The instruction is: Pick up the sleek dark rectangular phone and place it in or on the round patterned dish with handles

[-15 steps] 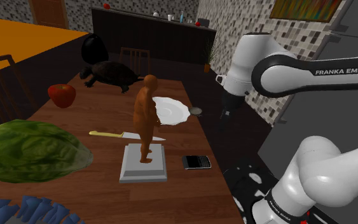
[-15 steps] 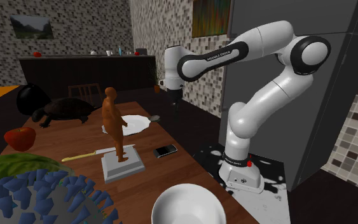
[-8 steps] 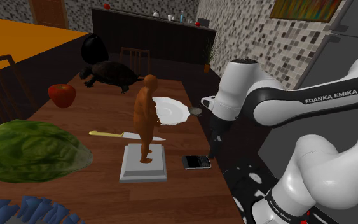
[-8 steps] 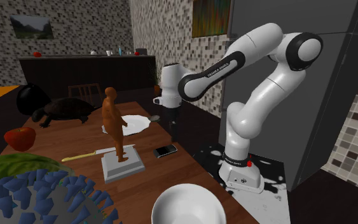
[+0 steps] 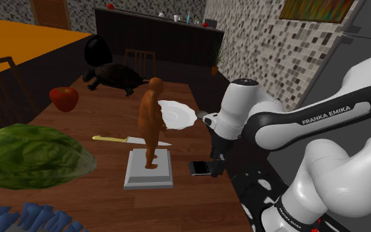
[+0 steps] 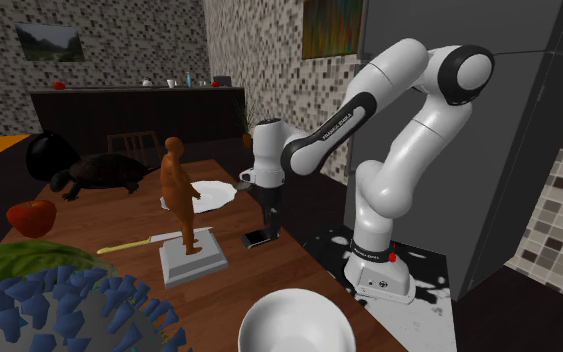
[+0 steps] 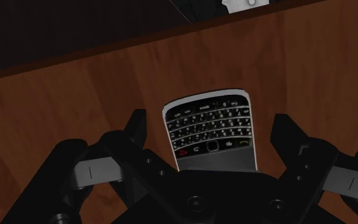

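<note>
The dark phone (image 7: 212,132), with a keypad and silver rim, lies flat on the wooden table near its edge. My gripper (image 7: 210,122) is open, one black finger (image 7: 136,127) on each side of the phone, neither touching it. From the shoulder view the gripper (image 5: 215,165) hangs low over the phone (image 5: 199,169) and hides part of it. In the second exterior view the gripper (image 6: 266,228) stands right above the phone (image 6: 257,239). The round white dish (image 5: 175,113) lies farther back on the table, also seen as the dish (image 6: 212,193) behind the figurine.
An orange figurine (image 5: 152,122) on a grey base (image 5: 149,170) stands beside the phone, with a knife (image 5: 128,139) behind it. A dark turtle (image 5: 114,77), red apple (image 5: 64,98) and lettuce (image 5: 32,157) lie farther off. A white bowl (image 6: 294,322) sits at the near end.
The arm has swung down from beside the dish toward the table edge. The gripper has dropped low over the phone.
</note>
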`<action>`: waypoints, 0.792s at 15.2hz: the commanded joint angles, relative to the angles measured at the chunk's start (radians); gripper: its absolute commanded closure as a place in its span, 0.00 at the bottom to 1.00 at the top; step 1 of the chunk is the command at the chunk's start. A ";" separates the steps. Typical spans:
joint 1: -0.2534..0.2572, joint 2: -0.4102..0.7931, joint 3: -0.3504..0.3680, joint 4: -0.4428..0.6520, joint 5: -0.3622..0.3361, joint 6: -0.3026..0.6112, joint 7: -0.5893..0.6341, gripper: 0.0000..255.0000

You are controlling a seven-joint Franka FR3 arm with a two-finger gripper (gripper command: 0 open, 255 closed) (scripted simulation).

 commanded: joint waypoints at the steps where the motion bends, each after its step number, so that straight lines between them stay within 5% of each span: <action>1: 0.001 0.015 0.002 -0.014 0.002 0.030 0.000 0.00; 8: 0.001 0.015 0.002 -0.014 0.002 0.030 0.000 0.00; 9: 0.001 0.015 0.002 -0.014 0.002 0.030 0.000 1.00; 12: 0.001 0.015 0.002 -0.014 0.002 0.030 0.000 1.00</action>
